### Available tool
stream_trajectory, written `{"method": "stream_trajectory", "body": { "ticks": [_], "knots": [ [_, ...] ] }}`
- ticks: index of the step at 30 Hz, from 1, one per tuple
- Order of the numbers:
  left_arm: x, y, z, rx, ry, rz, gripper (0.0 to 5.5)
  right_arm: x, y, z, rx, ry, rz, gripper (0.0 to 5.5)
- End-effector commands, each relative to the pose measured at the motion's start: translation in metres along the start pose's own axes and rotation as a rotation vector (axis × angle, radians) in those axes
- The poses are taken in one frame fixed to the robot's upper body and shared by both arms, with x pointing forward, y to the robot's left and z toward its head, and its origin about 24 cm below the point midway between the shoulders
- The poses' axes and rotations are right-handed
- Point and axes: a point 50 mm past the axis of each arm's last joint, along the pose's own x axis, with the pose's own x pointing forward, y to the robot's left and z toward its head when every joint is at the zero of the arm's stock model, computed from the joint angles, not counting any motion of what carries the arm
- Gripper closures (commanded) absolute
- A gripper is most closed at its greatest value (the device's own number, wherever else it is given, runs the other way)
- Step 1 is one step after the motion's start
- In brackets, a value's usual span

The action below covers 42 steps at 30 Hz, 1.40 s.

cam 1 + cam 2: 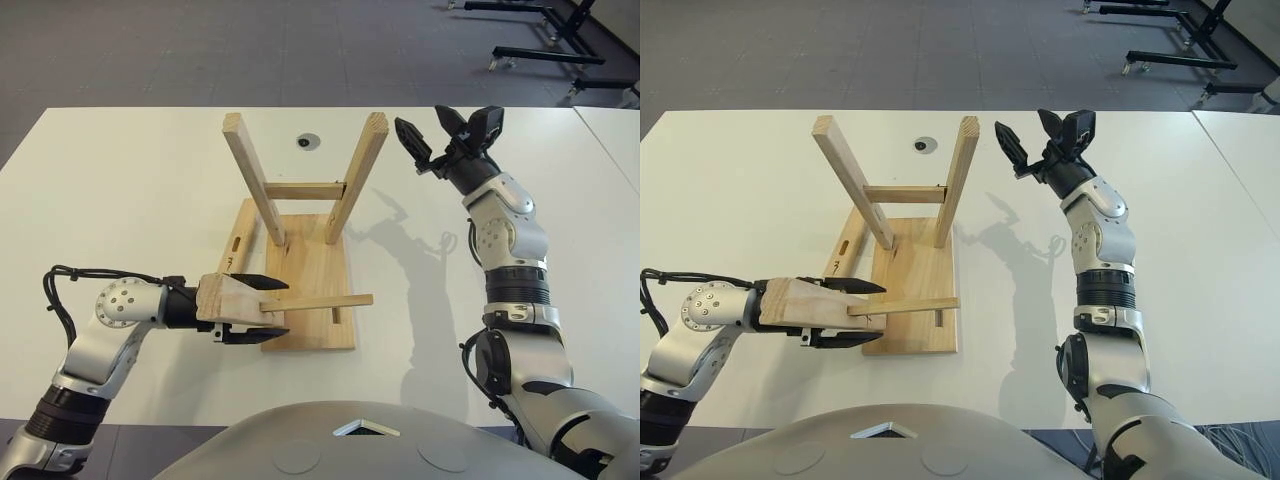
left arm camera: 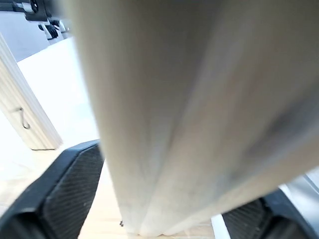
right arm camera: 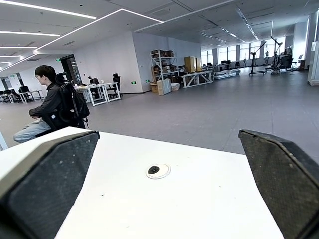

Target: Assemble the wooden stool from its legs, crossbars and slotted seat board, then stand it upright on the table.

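The slotted seat board lies flat on the white table. Two wooden legs joined by a crossbar stand in the board's far end, leaning apart at the top. My left gripper is shut on another leg piece with a thin crossbar sticking out over the board's near end. That leg fills the left wrist view between the dark pads. My right gripper hangs open in the air, right of the standing legs, holding nothing.
A small round grommet sits in the table behind the legs, also seen as the grommet in the right wrist view. Black frame stands are on the floor beyond the table's far right corner.
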Motion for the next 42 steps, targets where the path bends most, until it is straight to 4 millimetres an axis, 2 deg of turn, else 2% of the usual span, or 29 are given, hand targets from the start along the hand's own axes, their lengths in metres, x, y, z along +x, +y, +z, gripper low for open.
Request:
{"method": "stream_trajectory", "body": {
  "ticks": [1, 3, 11, 16, 20, 22, 25, 29, 32, 34, 36, 42],
  "knots": [
    [-0.004, 0.002, 0.009, 0.052, 0.008, 0.034, 1.44, -0.002, -0.002, 0.004, -0.009, -0.016, -0.012, 0.36],
    [-0.006, 0.002, 0.010, 0.063, 0.001, 0.062, 1.17, -0.004, -0.002, 0.003, -0.007, -0.015, -0.017, 0.36],
    [-0.028, -0.027, -0.005, -0.127, 0.063, 0.048, 1.17, -0.010, -0.006, 0.004, 0.022, -0.029, -0.050, 0.36],
    [-0.041, -0.029, -0.006, -0.167, 0.051, 0.137, 1.17, -0.012, -0.007, 0.003, 0.036, -0.041, -0.067, 0.36],
    [-0.064, -0.024, -0.014, -0.207, 0.099, 0.408, 1.17, -0.018, -0.006, -0.002, 0.053, -0.043, -0.072, 0.36],
    [-0.072, -0.014, -0.028, -0.177, 0.197, 0.635, 1.17, -0.021, -0.006, -0.006, 0.055, -0.040, -0.085, 0.36],
    [-0.064, 0.003, -0.038, -0.192, 0.188, 0.882, 1.17, -0.024, -0.004, -0.010, 0.057, -0.037, -0.094, 0.36],
    [-0.024, 0.011, -0.038, -0.332, 0.066, 0.918, 1.17, -0.022, 0.001, -0.013, 0.050, -0.026, -0.080, 0.36],
    [-0.017, 0.013, -0.038, -0.431, 0.042, 0.954, 1.17, -0.023, 0.001, -0.015, 0.043, -0.018, -0.078, 0.36],
    [-0.021, 0.007, -0.055, -0.461, 0.293, 0.982, 1.17, -0.026, 0.001, -0.016, 0.039, -0.018, -0.088, 0.36],
    [-0.024, -0.001, -0.067, -0.465, 0.449, 0.970, 1.17, -0.027, 0.005, -0.015, 0.034, -0.026, -0.074, 0.36],
    [-0.022, -0.009, -0.076, -0.476, 0.583, 0.924, 1.17, -0.028, 0.014, -0.014, 0.045, -0.050, -0.060, 0.36]
  ]
}}
